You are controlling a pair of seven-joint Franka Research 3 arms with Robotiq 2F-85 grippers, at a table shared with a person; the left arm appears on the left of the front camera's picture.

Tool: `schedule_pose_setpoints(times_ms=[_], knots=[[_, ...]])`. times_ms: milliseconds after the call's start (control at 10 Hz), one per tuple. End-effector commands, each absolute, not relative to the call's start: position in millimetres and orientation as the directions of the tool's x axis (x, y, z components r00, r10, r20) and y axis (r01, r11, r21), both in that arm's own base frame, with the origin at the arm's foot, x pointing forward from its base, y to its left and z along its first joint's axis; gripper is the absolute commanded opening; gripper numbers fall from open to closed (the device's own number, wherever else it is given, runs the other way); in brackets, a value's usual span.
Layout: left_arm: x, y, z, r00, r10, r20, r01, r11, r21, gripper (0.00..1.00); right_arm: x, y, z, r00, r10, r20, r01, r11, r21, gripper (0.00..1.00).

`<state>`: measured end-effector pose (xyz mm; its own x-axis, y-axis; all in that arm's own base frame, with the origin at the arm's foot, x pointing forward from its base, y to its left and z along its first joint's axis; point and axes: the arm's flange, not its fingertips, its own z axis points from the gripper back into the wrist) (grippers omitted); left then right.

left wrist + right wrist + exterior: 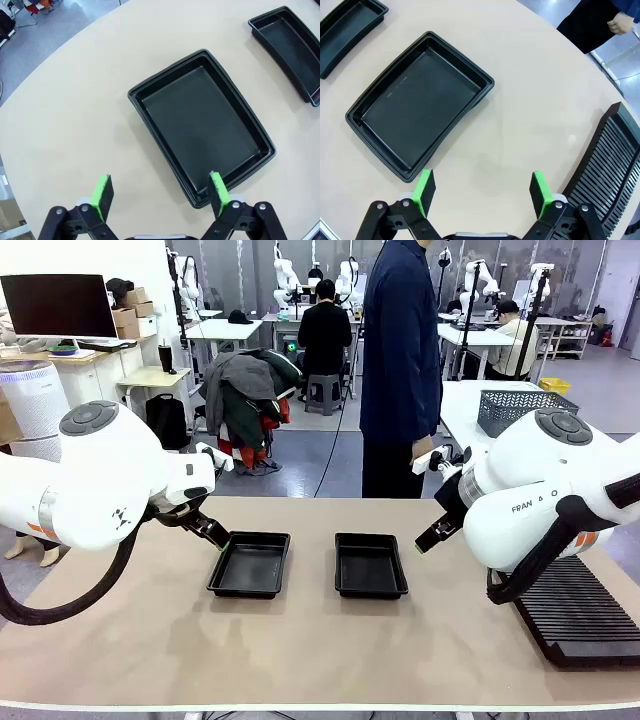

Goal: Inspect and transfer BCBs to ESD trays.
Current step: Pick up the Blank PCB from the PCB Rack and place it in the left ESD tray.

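Two ESD trays [249,565], gap between; left end effector [160,181] wide at rim, right end effector [481,176] wide.

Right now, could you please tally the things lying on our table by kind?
Black ESD trays: 2
Black slotted rack: 1
Total: 3

The slotted rack [580,615] ran off the front view's right edge, partly hidden behind the right arm [540,490]. In the left wrist view, the farther ESD tray [292,45] was cut by the right edge.
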<state>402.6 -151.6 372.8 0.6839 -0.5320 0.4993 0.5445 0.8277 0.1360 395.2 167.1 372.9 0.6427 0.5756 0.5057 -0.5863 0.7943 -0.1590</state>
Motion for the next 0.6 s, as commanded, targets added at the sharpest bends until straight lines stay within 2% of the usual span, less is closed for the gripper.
schedule_pose_setpoints(times_ms=[0, 500], knots=[[402.5, -151.6, 372.7, 0.684, -0.532, 0.499, 0.545, 0.828, 0.136, 1.00, 395.2, 167.1, 372.8, 0.643, 0.576, 0.506, -0.586, 0.794, -0.159, 1.00], [402.5, -151.6, 372.7, 0.684, -0.532, 0.499, 0.545, 0.828, 0.136, 1.00, 395.2, 167.1, 372.8, 0.643, 0.576, 0.506, -0.586, 0.794, -0.159, 1.00]])
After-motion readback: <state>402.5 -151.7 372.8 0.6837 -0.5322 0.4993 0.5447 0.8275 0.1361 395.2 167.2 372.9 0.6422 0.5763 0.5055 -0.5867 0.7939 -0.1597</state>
